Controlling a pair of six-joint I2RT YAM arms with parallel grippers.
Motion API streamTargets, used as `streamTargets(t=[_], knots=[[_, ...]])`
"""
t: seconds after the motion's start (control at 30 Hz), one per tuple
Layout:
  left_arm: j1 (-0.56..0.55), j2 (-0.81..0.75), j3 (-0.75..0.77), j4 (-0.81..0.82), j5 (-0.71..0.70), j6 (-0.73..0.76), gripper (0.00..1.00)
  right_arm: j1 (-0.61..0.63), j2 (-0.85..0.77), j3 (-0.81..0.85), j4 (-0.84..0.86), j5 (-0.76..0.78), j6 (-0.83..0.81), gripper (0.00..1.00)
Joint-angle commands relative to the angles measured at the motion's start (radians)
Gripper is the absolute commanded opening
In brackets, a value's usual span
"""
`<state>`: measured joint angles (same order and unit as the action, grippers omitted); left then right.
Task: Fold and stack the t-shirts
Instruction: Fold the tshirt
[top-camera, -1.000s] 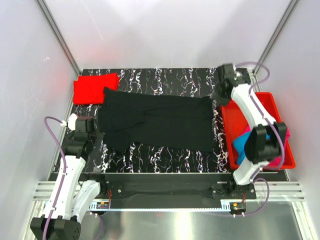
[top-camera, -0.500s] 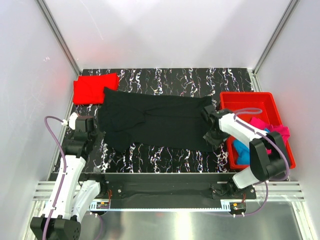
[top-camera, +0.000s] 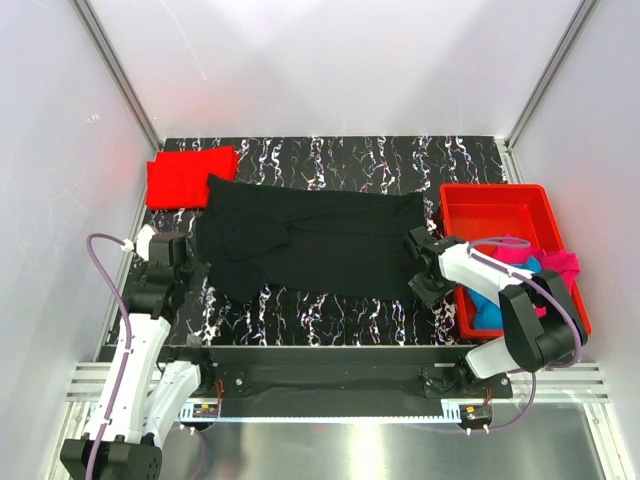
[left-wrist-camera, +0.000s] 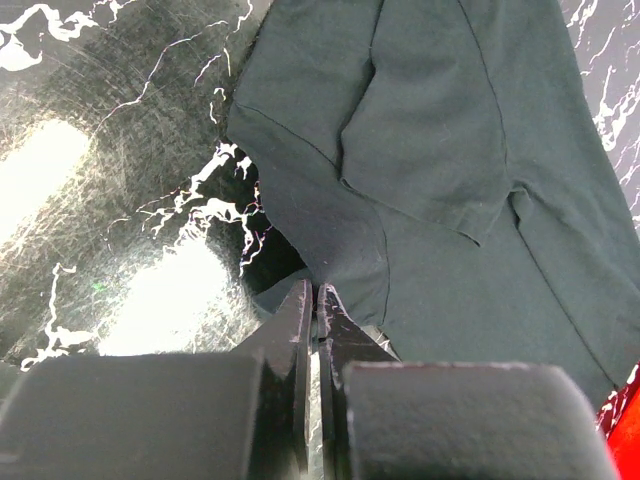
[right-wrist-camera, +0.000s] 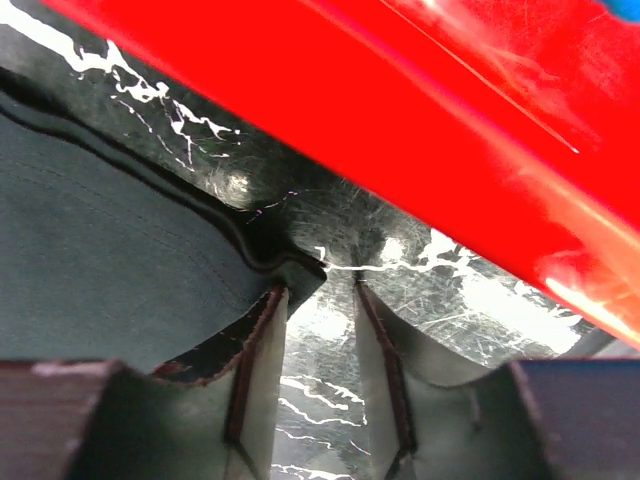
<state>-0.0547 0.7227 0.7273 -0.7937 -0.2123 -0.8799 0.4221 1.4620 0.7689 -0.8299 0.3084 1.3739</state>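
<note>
**A:** Where does the black t-shirt (top-camera: 310, 243) lie?

**B:** Spread flat across the middle of the marbled table (top-camera: 330, 155), long side running left to right. It has a few soft folds at its left end.

**A:** And the left gripper (left-wrist-camera: 316, 292)?

**B:** It sits at the shirt's near-left edge. The jaws are pressed together with the hem pinched between the tips, and the cloth there is raised a little off the table (there's a shadow under it).

**A:** The right gripper (right-wrist-camera: 318, 300)?

**B:** It is low at the shirt's near-right corner, just beside the wall of the red plastic bin (top-camera: 495, 190). The jaws are parted by a modest gap with only bare tabletop between them. The shirt's corner lies against the tip of one finger and is not gripped.

**A:** What about the other shirts?

**B:** The red t-shirt (top-camera: 187, 177) is folded at the far-left corner of the table, with the black shirt's far-left corner touching or slightly overlapping it. The bright blue t-shirt (top-camera: 487, 300) and the magenta t-shirt (top-camera: 553, 262) are bunched together in the near part of the bin.
</note>
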Motion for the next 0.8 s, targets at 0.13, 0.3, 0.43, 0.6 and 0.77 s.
streamTargets(t=[0.13,0.3,0.43,0.6,0.77], knots=[[0.004,-0.028,0.015,0.025,-0.012,-0.014,0.0,0.01,-0.008,-0.056,0.055,0.089,0.065,0.14],[0.004,-0.034,0.02,0.016,-0.012,-0.019,0.0,0.01,-0.035,-0.052,0.034,0.113,0.044,0.0],[0.004,-0.043,0.038,0.01,-0.036,-0.014,0.0,0.014,-0.07,-0.022,-0.032,0.12,0.001,0.0],[0.004,-0.01,0.06,0.04,-0.09,0.045,0.0,0.012,-0.141,0.026,-0.031,0.136,-0.137,0.0],[0.006,0.096,0.122,0.057,-0.127,0.065,0.0,0.012,-0.126,0.093,0.023,0.141,-0.303,0.0]])
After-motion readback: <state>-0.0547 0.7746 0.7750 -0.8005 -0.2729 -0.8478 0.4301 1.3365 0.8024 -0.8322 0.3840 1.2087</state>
